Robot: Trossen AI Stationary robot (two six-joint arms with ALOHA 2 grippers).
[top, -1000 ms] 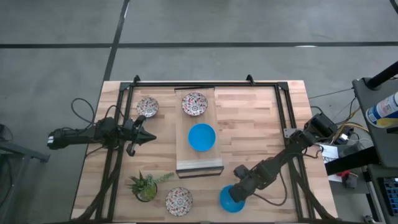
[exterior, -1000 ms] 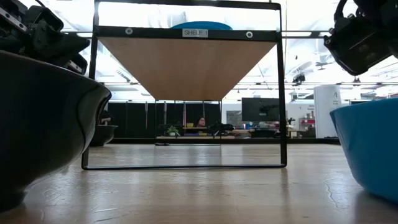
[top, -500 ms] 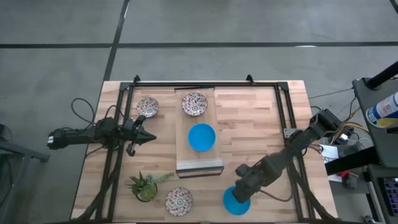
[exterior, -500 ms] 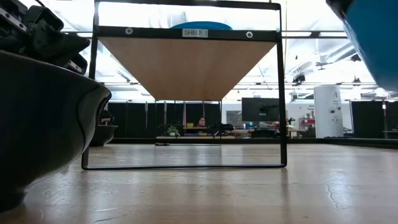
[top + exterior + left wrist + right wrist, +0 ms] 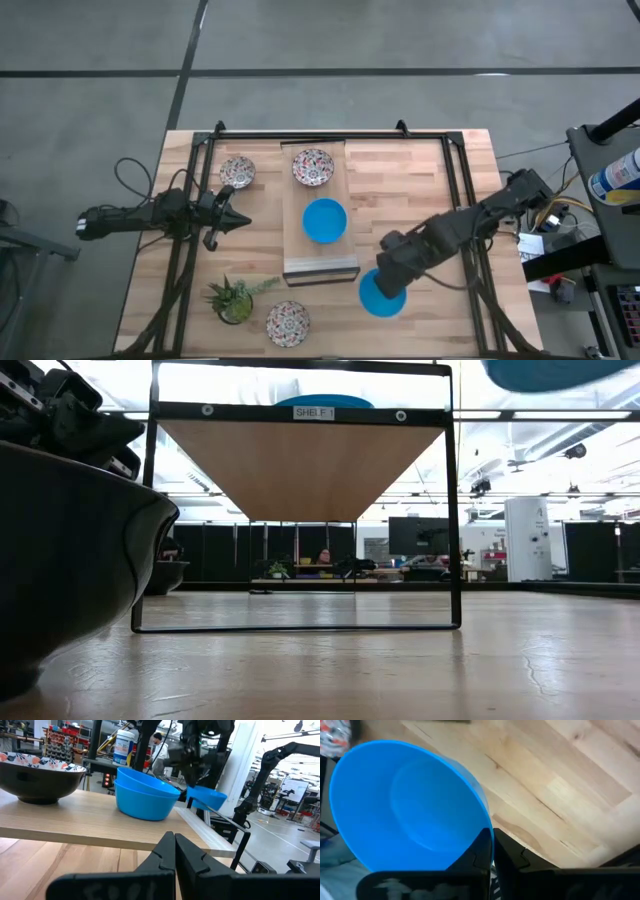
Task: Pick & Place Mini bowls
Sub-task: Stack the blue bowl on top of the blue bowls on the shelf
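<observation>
We hold one blue mini bowl [image 5: 380, 297] by its rim, the right gripper [image 5: 490, 851] fingers pinched on the wall, clear of the worktop [image 5: 410, 190] for carrying, probably toward the shelf [image 5: 320, 262]. The bowl is empty; another blue bowl [image 5: 324, 220] sits on the shelf. The left gripper [image 5: 174, 851] waits at the left, fingers closed on nothing.

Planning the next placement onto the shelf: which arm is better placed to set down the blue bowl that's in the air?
The right. The right gripper is shut on the lifted blue bowl beside the shelf. The left gripper is shut, holds nothing, and sits on the shelf's other side.
</observation>
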